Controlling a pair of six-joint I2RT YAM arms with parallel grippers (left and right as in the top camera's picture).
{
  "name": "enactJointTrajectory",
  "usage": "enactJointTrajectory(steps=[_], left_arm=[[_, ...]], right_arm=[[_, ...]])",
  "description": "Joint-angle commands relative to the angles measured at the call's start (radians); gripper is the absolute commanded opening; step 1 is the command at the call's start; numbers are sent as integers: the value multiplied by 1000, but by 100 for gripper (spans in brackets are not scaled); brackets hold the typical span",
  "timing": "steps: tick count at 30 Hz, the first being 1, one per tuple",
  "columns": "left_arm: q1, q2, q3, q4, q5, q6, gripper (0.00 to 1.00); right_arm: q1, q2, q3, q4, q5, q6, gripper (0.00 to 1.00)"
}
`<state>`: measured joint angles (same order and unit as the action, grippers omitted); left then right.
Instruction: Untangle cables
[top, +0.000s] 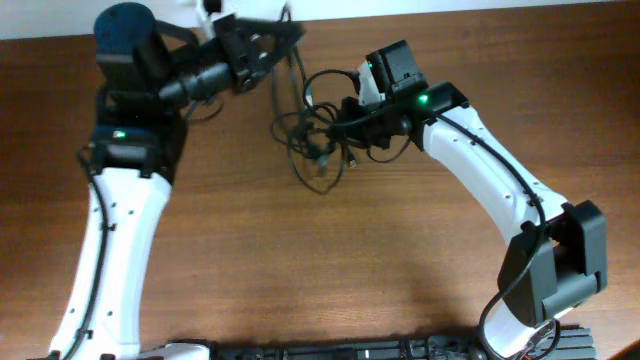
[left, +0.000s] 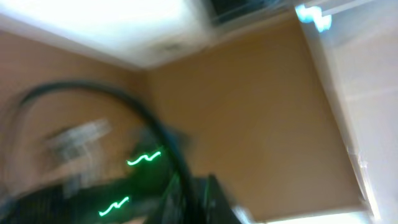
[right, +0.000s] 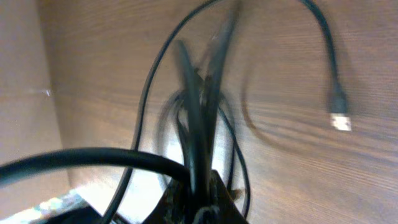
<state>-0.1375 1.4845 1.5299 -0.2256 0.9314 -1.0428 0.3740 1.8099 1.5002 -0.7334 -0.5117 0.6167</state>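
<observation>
A tangle of black cables (top: 318, 140) lies at the back middle of the wooden table (top: 330, 260). My left gripper (top: 285, 38) is shut on a black cable (left: 163, 138) at the tangle's upper left; its wrist view is blurred by motion. My right gripper (top: 345, 118) is shut on a bundle of black cable strands (right: 198, 130) at the tangle's right side. A loose USB plug (right: 339, 118) on one cable end lies on the wood in the right wrist view.
The table's far edge meets a white surface (top: 450, 8) just behind the left gripper. The right arm's base (top: 555, 270) stands at the front right, the left arm's base at the front left.
</observation>
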Motion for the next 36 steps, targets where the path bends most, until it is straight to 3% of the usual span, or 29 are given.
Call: enactJointTrajectory(steps=[1, 6, 10, 13, 15, 17, 18, 21, 24, 26, 27, 29, 32, 34, 35, 36], left_arm=[[143, -12, -6, -404, -462, 167, 0], [220, -11, -7, -644, -879, 185, 0], [219, -11, -7, -697, -1034, 185, 0], [219, -11, -7, -727, -1199, 185, 0], [219, -11, -7, -731, -1262, 185, 2], [219, -11, -7, -734, -1287, 185, 16], [219, -11, -7, -734, -1252, 185, 15], [219, -11, -7, -734, -1151, 185, 18], [219, -11, -7, -725, -886, 204, 23], [219, -11, -7, -686, -711, 301, 24], [219, -11, -7, -657, -583, 374, 27], [219, -11, -7, -639, -429, 408, 31], [203, -11, -7, -634, -289, 438, 37], [166, -11, -7, -612, -174, 549, 58], [151, -11, -7, -603, -165, 568, 67], [138, -11, -7, -596, -172, 575, 71]], right_arm=[[-86, -75, 5, -66, 27, -11, 4], [-140, -260, 5, -3, -99, -66, 4], [-141, -443, 5, 285, -307, -58, 4], [-141, -549, 5, 271, -116, -57, 4], [-141, -587, 5, 121, 154, 11, 4], [-141, -589, 4, -53, 379, 146, 4], [-141, -573, 3, -128, 430, 231, 4], [-139, -533, 3, -135, 364, 230, 4], [-139, -480, 3, -112, 150, 226, 4], [-138, -446, 3, -92, 29, 219, 4], [-135, -422, 3, -55, -75, 174, 4], [-114, -381, 3, 27, -220, 143, 4], [-73, -337, 3, 219, -375, 144, 6], [-32, -327, 3, 332, -353, 151, 25], [-19, -327, 3, 334, -323, 151, 39], [-8, -327, 3, 326, -283, 151, 60]])
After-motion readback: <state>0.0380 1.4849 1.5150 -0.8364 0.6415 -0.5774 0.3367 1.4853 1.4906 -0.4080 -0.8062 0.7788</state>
